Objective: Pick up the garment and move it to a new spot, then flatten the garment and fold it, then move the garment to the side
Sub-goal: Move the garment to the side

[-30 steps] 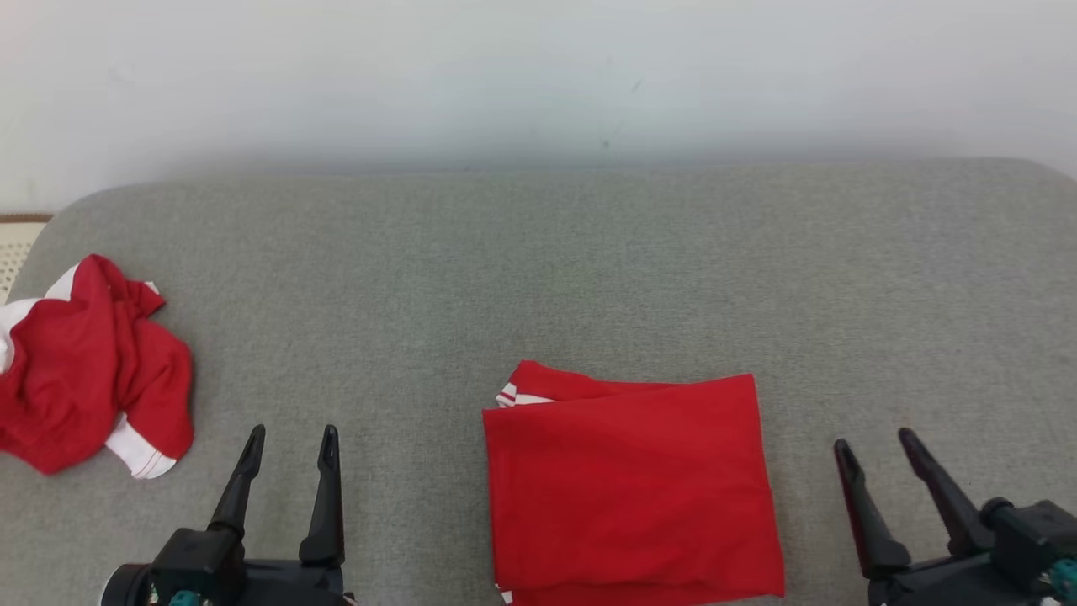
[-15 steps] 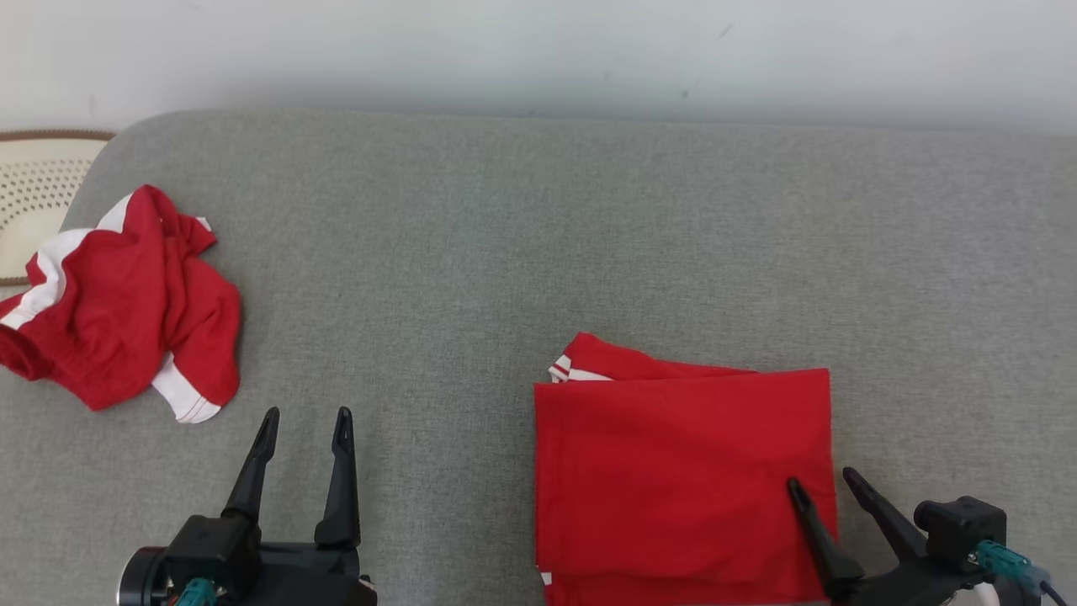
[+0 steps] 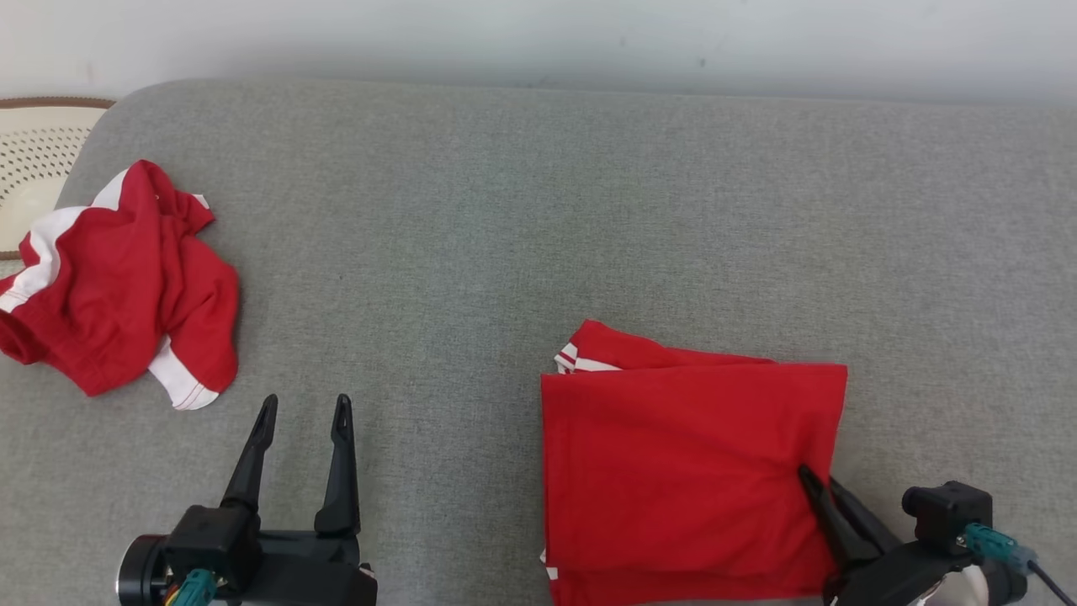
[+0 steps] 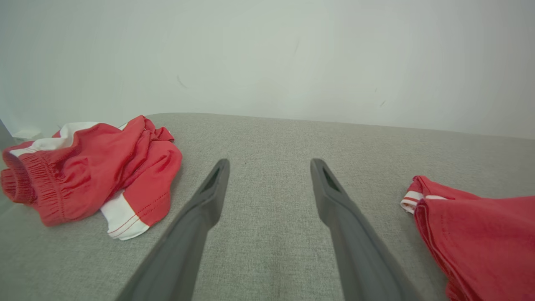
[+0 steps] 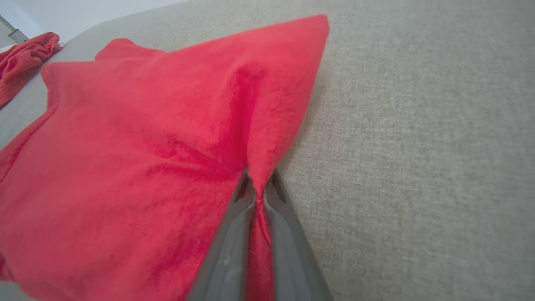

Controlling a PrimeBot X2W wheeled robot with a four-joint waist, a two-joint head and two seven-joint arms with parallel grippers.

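Garment (image 3: 681, 471) lies folded on the grey cushion (image 3: 505, 210) as the right gripper (image 3: 816, 478) clamps its right edge, the left gripper (image 3: 305, 404) spread and empty; a sideways drag looks next

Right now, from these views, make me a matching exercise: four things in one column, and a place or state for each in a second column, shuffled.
Column one:
1. left gripper
2. right gripper
3. folded red garment
4. crumpled red-and-white garment

Column two:
A. bunched at the left end of the grey cushion
B. open, nothing between its fingers
C. a neat rectangle right of centre, near the front edge
D. shut on a pinch of red cloth

Pairs: 1-B, 2-D, 3-C, 4-A
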